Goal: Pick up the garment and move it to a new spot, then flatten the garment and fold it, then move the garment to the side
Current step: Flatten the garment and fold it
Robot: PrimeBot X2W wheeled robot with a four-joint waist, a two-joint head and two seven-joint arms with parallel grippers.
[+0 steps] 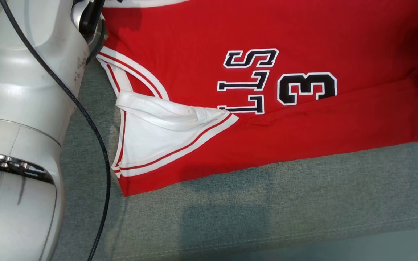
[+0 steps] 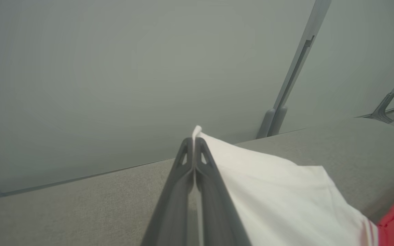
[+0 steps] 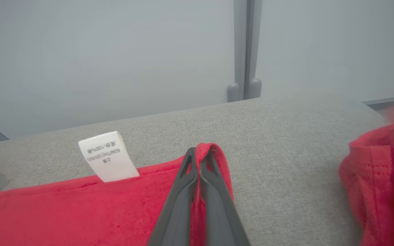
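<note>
Red jersey (image 1: 339, 43) partly folded over on the grey upholstered surface (image 1: 303, 203), lettering upward, its white-trimmed opening toward the left. At the far left, the left gripper (image 2: 194, 145) is pinched together on a white fold of the jersey. At the far right, the right gripper (image 3: 198, 155) is clamped on the red edge, beside the white care label (image 3: 108, 157).
</note>
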